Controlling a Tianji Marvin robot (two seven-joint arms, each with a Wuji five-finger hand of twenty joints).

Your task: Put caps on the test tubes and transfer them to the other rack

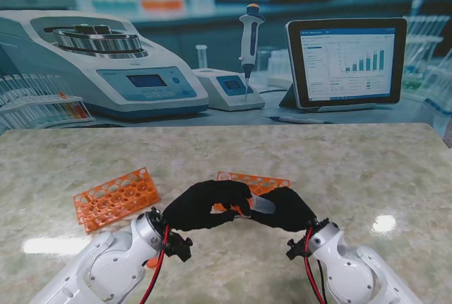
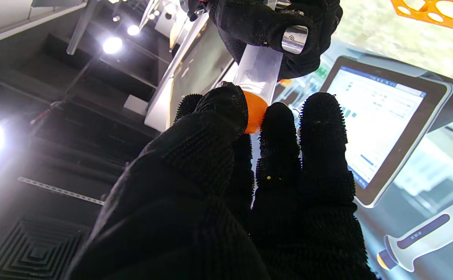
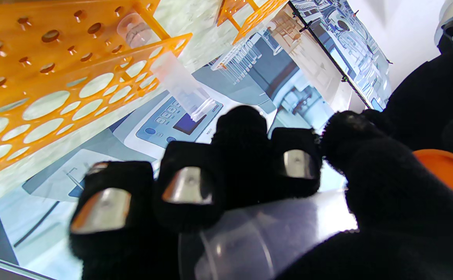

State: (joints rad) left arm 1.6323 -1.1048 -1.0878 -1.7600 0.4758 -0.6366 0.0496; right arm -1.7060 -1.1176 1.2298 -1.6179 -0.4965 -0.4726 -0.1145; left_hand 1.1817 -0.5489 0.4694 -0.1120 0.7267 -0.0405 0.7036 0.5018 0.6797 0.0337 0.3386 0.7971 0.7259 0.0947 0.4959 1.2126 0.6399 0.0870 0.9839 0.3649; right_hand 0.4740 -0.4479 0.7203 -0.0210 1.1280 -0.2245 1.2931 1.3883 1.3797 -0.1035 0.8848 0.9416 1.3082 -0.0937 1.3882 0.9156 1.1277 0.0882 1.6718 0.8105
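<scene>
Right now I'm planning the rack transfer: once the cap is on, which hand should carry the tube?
Probably the right hand: it already grips the tube, while the left hand pinches only the orange cap.

Open bench on both flanks, racks crowding the middle

The left rack (image 1: 116,199) lies just beside the left hand (image 1: 205,205); the right rack (image 1: 256,184) sits just behind both hands, one uncapped tube (image 3: 179,83) standing in it. The bench (image 1: 367,170) beyond and rightward lies bare.

Bright even light, glare patches on the table (image 1: 385,223), blown-out lamps in left wrist view, soft backdrop.
</scene>
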